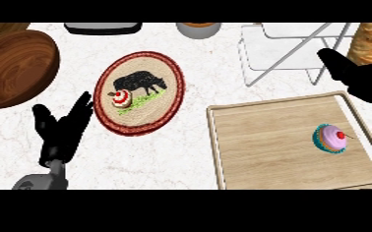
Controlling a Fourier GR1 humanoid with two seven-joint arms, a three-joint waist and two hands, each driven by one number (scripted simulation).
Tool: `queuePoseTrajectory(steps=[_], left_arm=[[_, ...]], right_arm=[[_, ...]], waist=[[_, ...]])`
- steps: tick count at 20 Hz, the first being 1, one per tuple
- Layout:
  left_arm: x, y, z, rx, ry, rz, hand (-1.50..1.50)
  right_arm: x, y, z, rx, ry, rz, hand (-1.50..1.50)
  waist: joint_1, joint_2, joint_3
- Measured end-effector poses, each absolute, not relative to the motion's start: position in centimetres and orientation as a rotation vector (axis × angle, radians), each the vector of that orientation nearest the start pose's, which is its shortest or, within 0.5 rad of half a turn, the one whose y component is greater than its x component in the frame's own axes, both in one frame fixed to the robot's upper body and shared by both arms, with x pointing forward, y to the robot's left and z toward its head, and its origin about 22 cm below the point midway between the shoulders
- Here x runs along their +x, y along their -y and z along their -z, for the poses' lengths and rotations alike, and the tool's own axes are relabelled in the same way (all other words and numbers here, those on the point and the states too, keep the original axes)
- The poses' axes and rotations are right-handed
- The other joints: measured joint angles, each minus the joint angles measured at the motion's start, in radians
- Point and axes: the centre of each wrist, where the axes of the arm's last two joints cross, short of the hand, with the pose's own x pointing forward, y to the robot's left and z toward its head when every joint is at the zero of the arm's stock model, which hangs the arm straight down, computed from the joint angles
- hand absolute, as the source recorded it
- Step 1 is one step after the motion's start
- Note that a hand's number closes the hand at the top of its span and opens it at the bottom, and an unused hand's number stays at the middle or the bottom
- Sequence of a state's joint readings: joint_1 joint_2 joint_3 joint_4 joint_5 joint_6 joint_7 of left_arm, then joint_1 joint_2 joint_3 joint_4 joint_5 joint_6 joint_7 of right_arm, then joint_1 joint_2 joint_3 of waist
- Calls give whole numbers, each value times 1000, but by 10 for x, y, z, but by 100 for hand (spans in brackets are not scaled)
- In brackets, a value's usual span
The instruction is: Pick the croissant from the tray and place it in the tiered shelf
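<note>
A golden-brown croissant shows at the view's right edge, off the wooden tray and just right of the white wire tiered shelf. My right hand is directly below and against the croissant. Its fingers seem curled round the lower end, and most of the grip is hidden. One dark finger sticks out toward the shelf's frame. My left hand rests open at the lower left with its fingers up, holding nothing.
A pink cupcake sits on the tray's right side. A round plate with a cow picture carries a small red-and-white sweet. A wooden bowl lies far left. A grey object and a cup stand at the back.
</note>
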State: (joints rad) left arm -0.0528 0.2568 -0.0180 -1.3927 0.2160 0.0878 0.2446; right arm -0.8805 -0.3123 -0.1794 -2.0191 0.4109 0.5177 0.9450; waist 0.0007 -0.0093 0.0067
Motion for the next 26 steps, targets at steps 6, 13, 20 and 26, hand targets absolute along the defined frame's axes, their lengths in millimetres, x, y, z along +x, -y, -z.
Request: queuePoseTrajectory(steps=[6,13,20,26], left_arm=[[255,-291,10,95,1198,-33,0],[256,-287,10,93,1206,-26,0],[258,-289,13,84,1218,-18,0],[258,-292,12,84,1220,-19,0]], right_arm=[[286,241,-374,-844,1677,-521,150],[324,267,-401,-853,1626,-539,150],[362,284,-399,-867,1581,-625,150],[391,286,-372,-890,1575,-650,150]], waist=[[8,4,0],[16,8,-1],[22,10,1],[23,11,1]])
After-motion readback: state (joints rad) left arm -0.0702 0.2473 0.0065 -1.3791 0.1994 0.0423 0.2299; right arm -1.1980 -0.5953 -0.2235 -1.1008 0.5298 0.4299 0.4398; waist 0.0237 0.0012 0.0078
